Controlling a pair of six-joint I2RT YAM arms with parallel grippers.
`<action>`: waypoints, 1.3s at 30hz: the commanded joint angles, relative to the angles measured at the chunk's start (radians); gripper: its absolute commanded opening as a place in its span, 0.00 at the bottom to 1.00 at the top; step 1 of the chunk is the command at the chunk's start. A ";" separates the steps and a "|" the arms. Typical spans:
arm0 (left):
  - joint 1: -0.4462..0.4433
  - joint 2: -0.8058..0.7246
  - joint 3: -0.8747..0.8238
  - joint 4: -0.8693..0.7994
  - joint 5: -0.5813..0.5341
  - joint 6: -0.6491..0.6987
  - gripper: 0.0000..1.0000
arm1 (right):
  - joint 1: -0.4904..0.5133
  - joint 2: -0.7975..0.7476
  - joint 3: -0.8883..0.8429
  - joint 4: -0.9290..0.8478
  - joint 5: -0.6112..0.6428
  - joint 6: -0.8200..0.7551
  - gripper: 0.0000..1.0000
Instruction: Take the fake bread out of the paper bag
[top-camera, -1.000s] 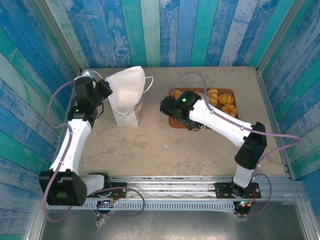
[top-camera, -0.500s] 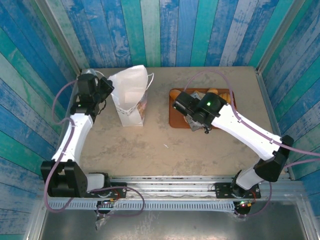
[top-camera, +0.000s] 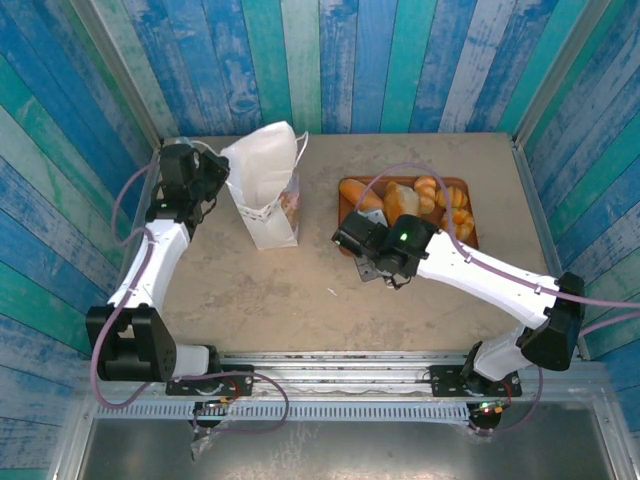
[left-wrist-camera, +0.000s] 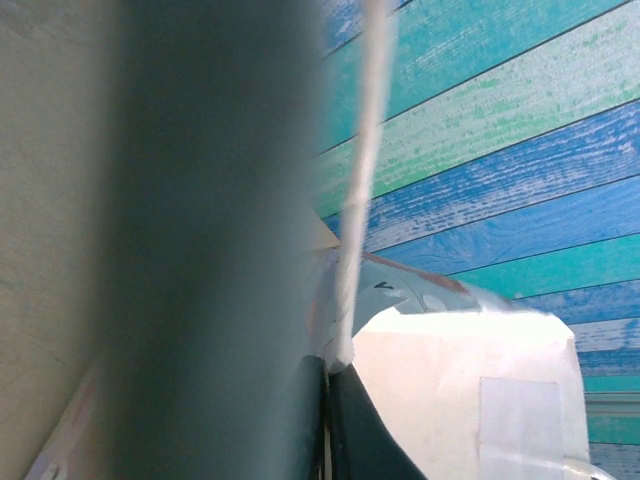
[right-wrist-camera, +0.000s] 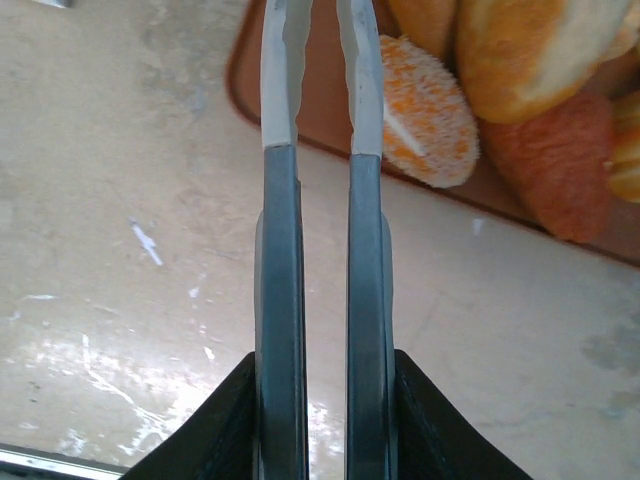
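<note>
The paper bag (top-camera: 262, 188) stands on the far left of the desk (top-camera: 300, 295). Its mouth faces up and its long axis is roughly upright. The left end effector (top-camera: 215, 180) is right against the bag's left side. In the left wrist view its blurred dark fingers look closed on the paper bag by the white cord handle (left-wrist-camera: 362, 180), which runs straight down into the seam between them.

The fake bread (top-camera: 420, 200) that can be seen, loaves and small rolls, lies heaped on the brown tray (top-camera: 346, 200) at the far right. Whether any piece is still inside the bag cannot be told, because only white paper shows at the mouth.

The right end effector (top-camera: 352, 238) hangs over the tray's near left corner. Its two fingers are drawn almost together, with a thin gap between them and nothing in it.

From that end effector the bag lies to the left and a little farther away, well apart, with bare desk between them. The left arm is the nearer one, but it is occupied holding the bag. My judgement is that any reach into the bag falls to the right arm, which would need to cross leftward, rise above the rim and come down along the bag's upright axis with its fingers spread wider than they are now.
</note>
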 joint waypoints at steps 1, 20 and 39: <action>0.005 0.017 -0.002 0.044 0.024 -0.022 0.17 | 0.026 -0.026 -0.061 0.130 -0.023 0.094 0.33; 0.006 -0.126 -0.005 -0.040 0.017 0.077 0.94 | 0.081 0.047 -0.185 0.267 -0.021 0.202 0.33; 0.005 -0.473 -0.135 -0.184 -0.125 0.213 0.94 | 0.179 0.183 -0.183 0.420 -0.047 0.025 0.39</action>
